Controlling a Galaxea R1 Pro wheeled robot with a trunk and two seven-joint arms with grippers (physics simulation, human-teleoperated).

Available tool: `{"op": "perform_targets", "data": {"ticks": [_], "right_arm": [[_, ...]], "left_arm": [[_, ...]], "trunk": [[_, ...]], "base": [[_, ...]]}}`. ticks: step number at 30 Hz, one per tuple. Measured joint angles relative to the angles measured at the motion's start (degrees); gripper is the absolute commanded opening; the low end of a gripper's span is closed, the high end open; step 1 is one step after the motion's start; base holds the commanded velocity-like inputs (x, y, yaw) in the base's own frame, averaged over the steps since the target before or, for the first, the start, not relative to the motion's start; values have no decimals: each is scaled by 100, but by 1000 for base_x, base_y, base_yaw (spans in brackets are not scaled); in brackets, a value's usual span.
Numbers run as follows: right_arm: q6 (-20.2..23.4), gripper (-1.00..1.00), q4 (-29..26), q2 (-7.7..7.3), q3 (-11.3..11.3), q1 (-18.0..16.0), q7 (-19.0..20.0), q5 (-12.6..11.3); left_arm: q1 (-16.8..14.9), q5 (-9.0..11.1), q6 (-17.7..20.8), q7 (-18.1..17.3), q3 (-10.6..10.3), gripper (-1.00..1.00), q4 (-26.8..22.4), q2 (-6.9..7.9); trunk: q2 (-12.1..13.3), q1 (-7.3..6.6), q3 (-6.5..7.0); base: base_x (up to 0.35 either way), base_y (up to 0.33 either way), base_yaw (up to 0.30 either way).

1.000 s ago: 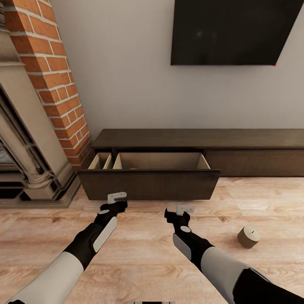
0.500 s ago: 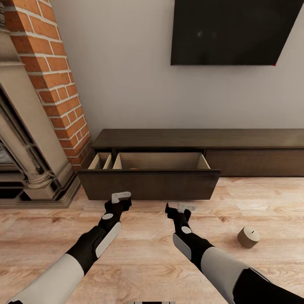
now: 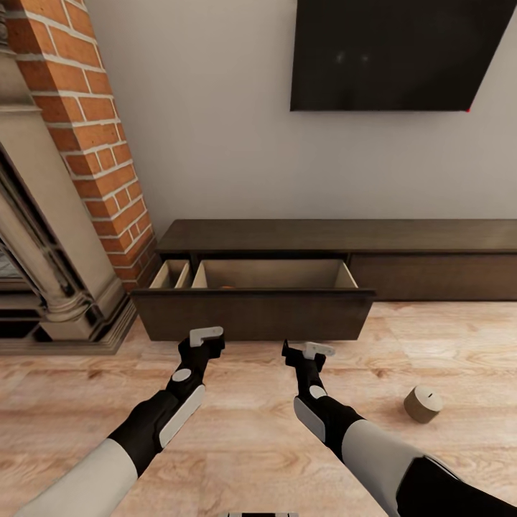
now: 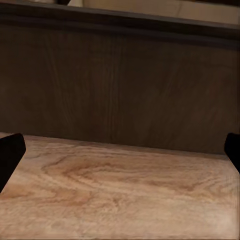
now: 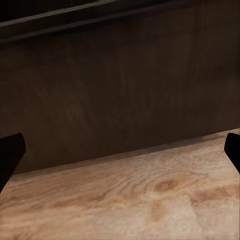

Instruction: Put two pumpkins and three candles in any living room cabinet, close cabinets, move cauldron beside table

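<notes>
Two grippers hang low over the wooden floor, just before the pulled-out drawer of the long dark cabinet, which runs left to right along the wall under the black screen. The left gripper and the right gripper both point at the drawer front; in the wrist views their fingers stand wide apart with nothing between them, so both are released. The drawer front reaches out over the floor, and a small orange spot inside it may be a pumpkin, but it is too small to tell. One candle stands upright on the floor, its flat top facing up, to the right of the right gripper and well apart from it. Bare floor lies around it. A brick fireplace borders the cabinet's left end.
</notes>
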Motion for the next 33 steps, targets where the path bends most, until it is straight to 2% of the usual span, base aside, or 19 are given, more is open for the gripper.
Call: {"op": "perform_targets", "data": {"ticks": [17,33], "right_arm": [[22,100,9,1,-9,0,0,-70],[33,100,17,1,-21,0,0,-73]], "left_arm": [[23,-10,1,3,1,100,-24,0],[23,-9,6,3,15,100,-24,0]], "trunk": [[0,-2,0],[-1,4,-22]], "base": [[280,0,0],[26,0,0]]}}
